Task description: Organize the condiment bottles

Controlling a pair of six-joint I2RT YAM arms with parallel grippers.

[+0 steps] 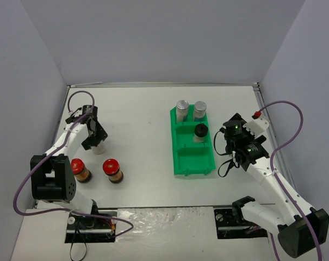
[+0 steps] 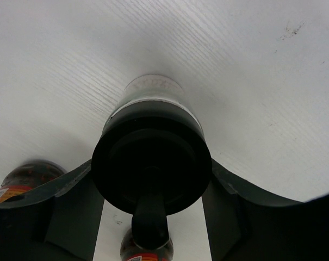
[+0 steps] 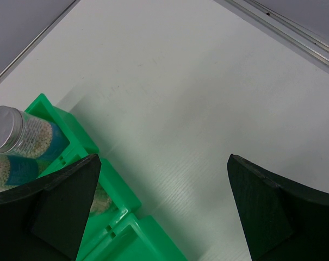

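The left tool (image 1: 93,135) is being clenched on the lid of a black-lidded jar (image 2: 151,157). The jar is being kept upright on the bench (image 1: 137,125), well to the left of the green tray (image 1: 194,163). Because the jar is being gripped high, at the lid rather than the body, it is probably at risk of tilting or slipping out once it is being lifted. Nearer the bases, the left red-lidded jar (image 1: 80,169) and the right red-lidded jar (image 1: 112,170) are being left standing, and a low carry could topple them. In the tray, a second black-lidded jar (image 1: 200,131) is being kept in front of two silver-lidded jars (image 1: 182,109), and a careless set-down could knock it. The right tool (image 3: 164,159) is being held released and empty beside the tray, where the arms could be brought into collision.
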